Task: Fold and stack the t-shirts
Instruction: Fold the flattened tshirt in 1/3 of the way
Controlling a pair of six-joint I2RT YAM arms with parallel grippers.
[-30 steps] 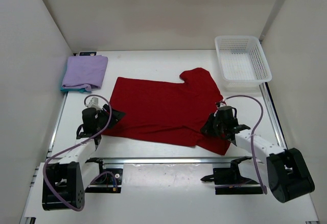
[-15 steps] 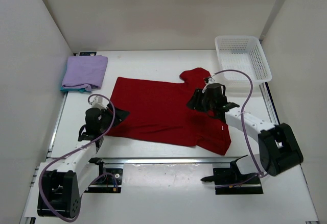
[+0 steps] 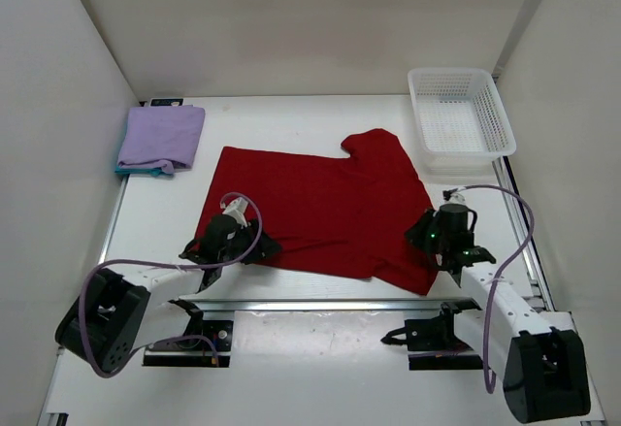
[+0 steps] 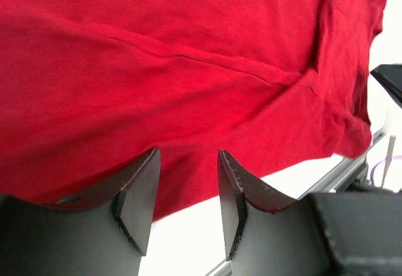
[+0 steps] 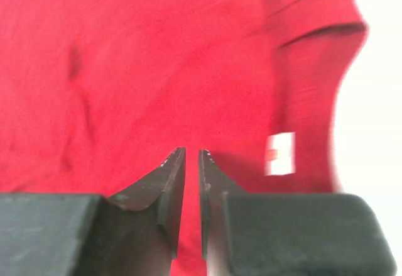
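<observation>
The top camera sits high at the near edge, facing down over the whole table (image 3: 291, 120). The left wrist camera looks past its fingers (image 4: 135, 191), close over the shirt (image 3: 320, 208); the right, past its fingers (image 5: 166, 191), likewise. All 3 views share the shirt.

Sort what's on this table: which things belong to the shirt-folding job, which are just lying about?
Job: spread-out red fabric t-shirt; folded lavender fabric t-shirt; teal-blue fabric t-shirt, only its edge showing beneath the lavender one.
Lying about: white plastic mesh basket.
</observation>
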